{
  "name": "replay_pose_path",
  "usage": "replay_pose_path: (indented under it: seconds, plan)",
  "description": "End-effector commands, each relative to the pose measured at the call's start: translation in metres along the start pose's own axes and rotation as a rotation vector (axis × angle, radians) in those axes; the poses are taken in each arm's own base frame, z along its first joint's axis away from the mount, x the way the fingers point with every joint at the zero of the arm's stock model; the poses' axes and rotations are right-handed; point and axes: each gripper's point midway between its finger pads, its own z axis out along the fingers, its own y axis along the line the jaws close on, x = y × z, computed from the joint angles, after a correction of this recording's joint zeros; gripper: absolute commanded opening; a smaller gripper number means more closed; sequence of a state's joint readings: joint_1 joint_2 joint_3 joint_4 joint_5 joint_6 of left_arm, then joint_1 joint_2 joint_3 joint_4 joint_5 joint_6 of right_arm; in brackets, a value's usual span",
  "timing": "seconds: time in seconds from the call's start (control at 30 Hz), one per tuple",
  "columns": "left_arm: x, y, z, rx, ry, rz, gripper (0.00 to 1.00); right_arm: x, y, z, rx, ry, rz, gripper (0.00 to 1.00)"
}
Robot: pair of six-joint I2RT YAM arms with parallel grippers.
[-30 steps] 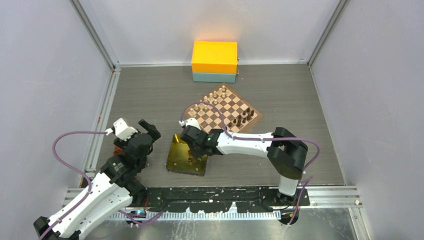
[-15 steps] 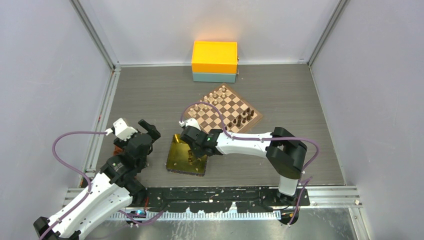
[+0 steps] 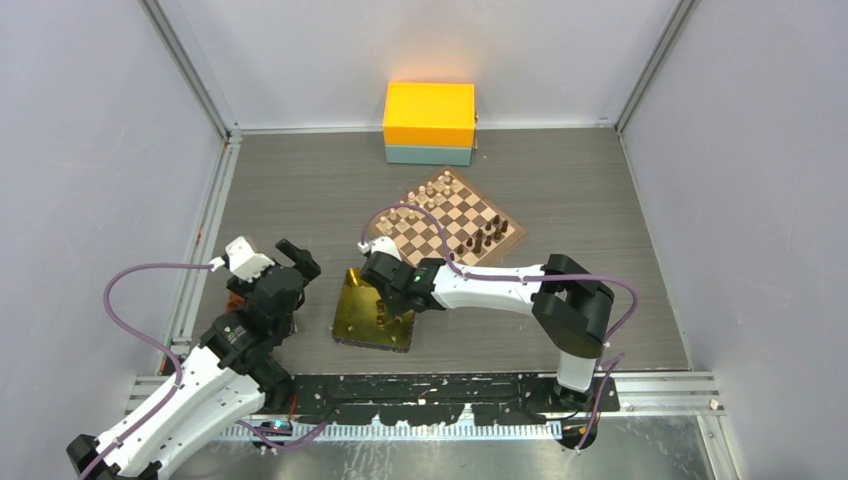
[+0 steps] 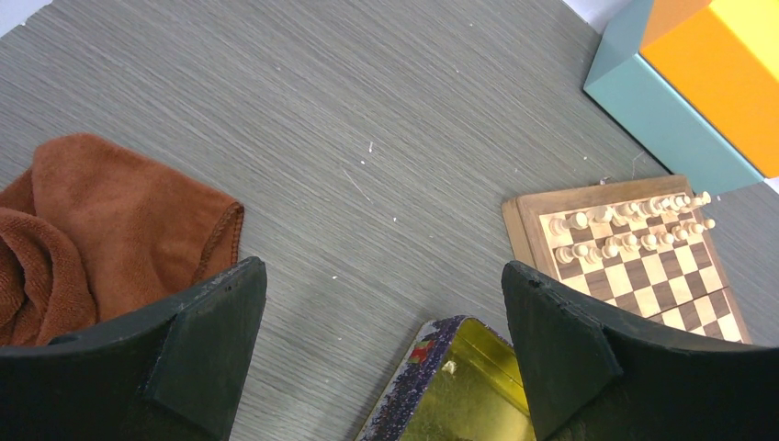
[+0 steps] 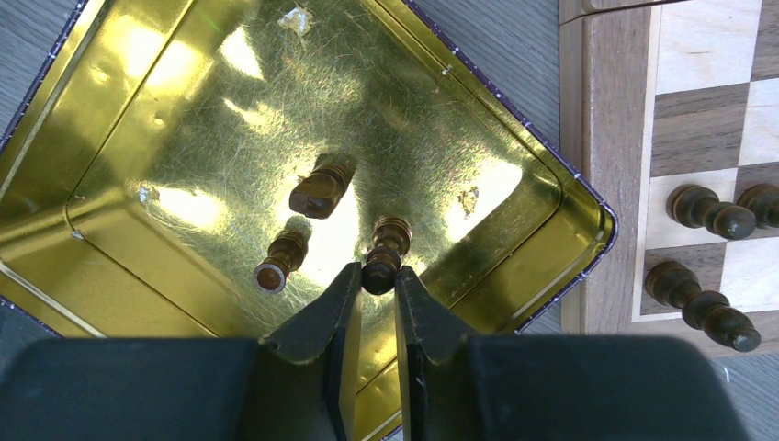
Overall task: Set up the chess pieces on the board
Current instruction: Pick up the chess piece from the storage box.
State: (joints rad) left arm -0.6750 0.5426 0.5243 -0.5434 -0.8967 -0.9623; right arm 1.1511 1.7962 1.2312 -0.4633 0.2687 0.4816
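**Edges and clearance.** The tabletop (image 3: 300,190) is closed in by pale enclosure walls (image 3: 90,150) on the left, right and top of the overhead view. Open grey surface lies in the upper left and along the right side. The board (image 3: 455,215) sits turned like a diamond at the centre. Its lower-left border (image 5: 606,138) lies just beside the right corner of the gold tray (image 3: 352,312); whether they touch cannot be told.

**Right claw.** The right claw (image 5: 378,276) hangs over the tray's right half. Its jaws are narrow, with the fingertips (image 5: 349,285) against both sides of the head of one dark piece (image 5: 389,237). Two more dark chess pieces (image 5: 321,188) lie loose on the tray floor just to its left. The raised tray rim (image 5: 588,197) stands between the claw and the board.

**Left claw.** The left claw (image 4: 381,276) is spread wide and holds nothing. It hovers at the lower left of the overhead view, clear of the tray.

**Surroundings.**
- A rust cloth (image 4: 119,211) lies crumpled near the left claw.
- An orange and teal box (image 3: 429,122) stands against the top wall, above the board.
- Pale pieces (image 3: 430,195) line the board's upper-left side.
- Dark ones stand along its lower-right side.
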Motion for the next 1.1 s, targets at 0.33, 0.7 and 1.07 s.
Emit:
replay_pose_path:
  seconds: [0.33, 0.7, 1.07]
  plan:
    - [-0.005, -0.001, 0.000, 0.002, -0.023, -0.030, 1.00, -0.011, 0.002, -0.004, 0.001, -0.047, 0.016, 0.06]
    - [-0.004, -0.001, 0.000, 0.002, -0.022, -0.032, 1.00, -0.014, 0.001, -0.009, 0.004, -0.061, 0.017, 0.03]
    - [-0.004, -0.002, 0.000, 0.002, -0.021, -0.032, 1.00, -0.019, -0.001, -0.015, 0.004, -0.082, 0.018, 0.02]
